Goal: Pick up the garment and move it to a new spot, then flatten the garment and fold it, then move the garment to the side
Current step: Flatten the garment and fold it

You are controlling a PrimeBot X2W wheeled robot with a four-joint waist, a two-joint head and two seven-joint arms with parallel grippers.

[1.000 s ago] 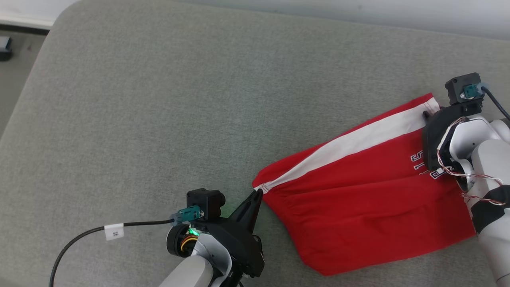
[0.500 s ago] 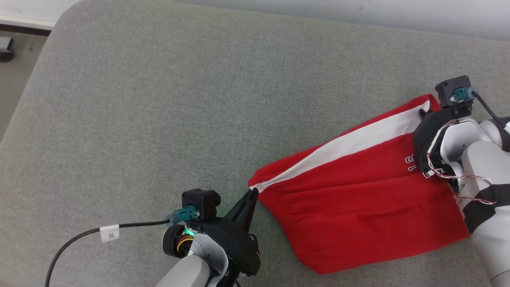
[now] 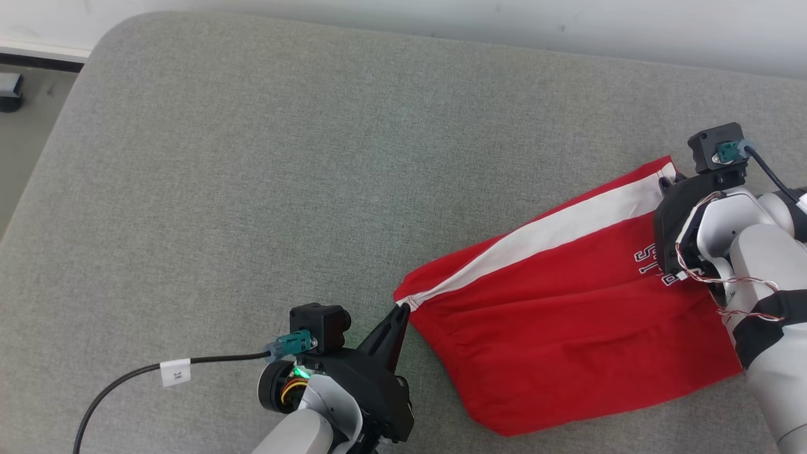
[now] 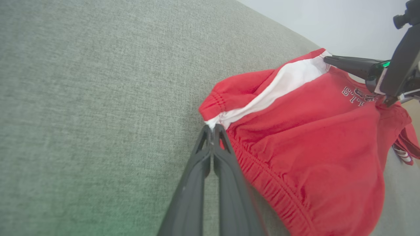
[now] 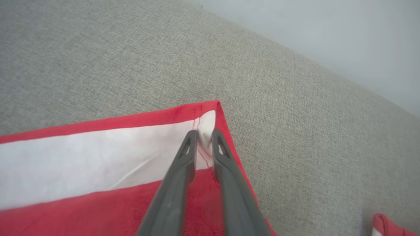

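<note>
Stretched corner to corner on a grey cloth-covered table top: a red garment (image 3: 567,328) with a broad white stripe (image 3: 567,224). Lies toward the table's right side in the head view, slanting up to the right. Pinched at its lower-left corner by the left gripper (image 3: 401,310), jaws clenched on the white end of the stripe beside the gathered waistband (image 4: 262,183). Gripped at the opposite hem (image 5: 226,131) corner by the right gripper (image 5: 205,134), jaws nearly together with a fold of white fabric caught between them.

From the left wrist, brings out the waistband's elastic puckers, white lettering (image 4: 357,95) close to the right gripper, and a further red flap (image 4: 405,144) with white stripes at the picture's right edge. From the right wrist, picks up red stitching (image 5: 205,157) crossing the white stripe at the hem. From the head, takes in a black cable (image 3: 113,384) with a white tag (image 3: 175,372) trailing from the left wrist.
</note>
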